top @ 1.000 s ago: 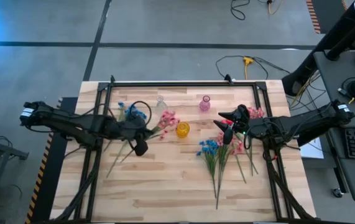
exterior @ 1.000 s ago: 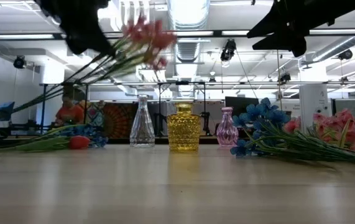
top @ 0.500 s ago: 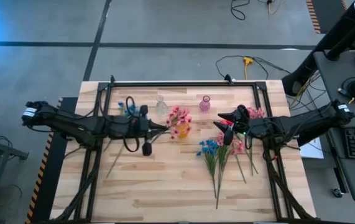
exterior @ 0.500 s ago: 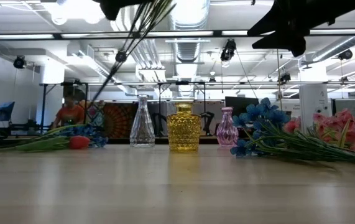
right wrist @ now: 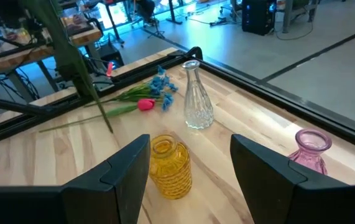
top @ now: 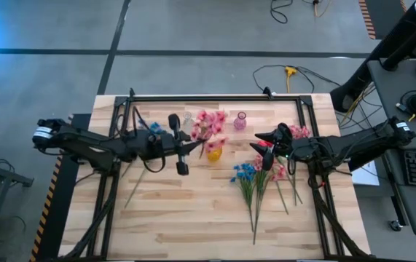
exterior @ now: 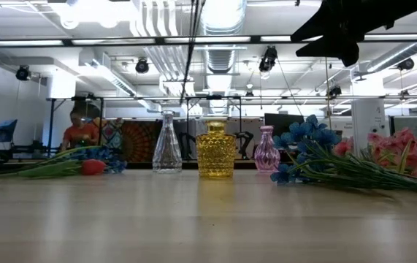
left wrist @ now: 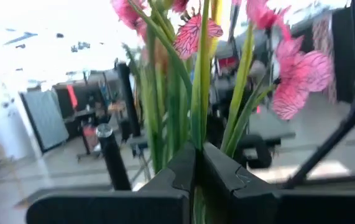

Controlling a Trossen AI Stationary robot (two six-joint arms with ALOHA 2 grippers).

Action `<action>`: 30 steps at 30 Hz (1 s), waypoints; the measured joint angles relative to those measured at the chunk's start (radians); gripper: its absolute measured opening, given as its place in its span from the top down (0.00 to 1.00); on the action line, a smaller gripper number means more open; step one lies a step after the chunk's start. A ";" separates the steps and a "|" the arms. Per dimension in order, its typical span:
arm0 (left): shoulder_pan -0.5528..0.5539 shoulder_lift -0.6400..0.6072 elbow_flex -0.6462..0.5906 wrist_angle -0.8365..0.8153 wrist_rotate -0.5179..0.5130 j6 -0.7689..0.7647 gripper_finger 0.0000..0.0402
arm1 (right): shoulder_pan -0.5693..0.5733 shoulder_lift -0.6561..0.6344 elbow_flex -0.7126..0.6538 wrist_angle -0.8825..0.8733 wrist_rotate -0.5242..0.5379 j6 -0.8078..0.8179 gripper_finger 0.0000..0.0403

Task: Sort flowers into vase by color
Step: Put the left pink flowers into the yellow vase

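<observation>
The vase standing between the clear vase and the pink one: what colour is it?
Yellow vase: amber-yellow glass with a textured pattern, clearest in the low view.

Three vases [exterior: 215, 150] crowd table's middle.

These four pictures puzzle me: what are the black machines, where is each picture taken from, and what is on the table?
They are two robot arms at a wooden table. One camera looks down from above, one sits at table height, and one rides on each wrist.

The left pincer is shut on a bunch of pink flowers, held above the yellow vase. The right pincer waits open, facing the vases.

A clear vase and a pink vase also stand there. More blue, pink and red flowers lie flat on the wood.
</observation>
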State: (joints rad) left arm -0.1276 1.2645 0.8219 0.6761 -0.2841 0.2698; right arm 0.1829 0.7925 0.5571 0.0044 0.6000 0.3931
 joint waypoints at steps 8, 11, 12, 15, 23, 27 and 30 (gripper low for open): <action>0.120 0.092 0.000 0.200 0.118 -0.051 1.00 | 0.000 0.000 0.000 0.000 -0.001 -0.003 0.47; 0.153 0.131 0.000 0.301 0.159 -0.084 1.00 | 0.000 0.000 0.000 -0.001 -0.001 -0.003 0.47; 0.163 0.140 0.000 0.322 0.170 -0.090 1.00 | 0.000 0.000 0.000 -0.001 -0.001 -0.003 0.47; 0.182 0.173 0.000 0.354 0.174 -0.099 1.00 | 0.000 0.000 0.000 -0.002 -0.001 -0.003 0.47; 0.197 0.238 0.000 0.407 0.172 -0.123 1.00 | 0.000 0.000 0.000 -0.010 -0.001 -0.003 0.47; 0.200 0.239 -0.003 0.405 0.171 -0.123 1.00 | 0.000 0.000 0.000 -0.018 -0.001 -0.003 0.47; 0.204 0.239 -0.019 0.403 0.166 -0.121 1.00 | 0.000 0.000 0.000 -0.026 -0.001 0.000 0.47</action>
State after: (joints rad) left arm 0.0766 1.5036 0.8030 1.0794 -0.1180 0.1493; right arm 0.1829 0.7925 0.5571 -0.0216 0.5993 0.3927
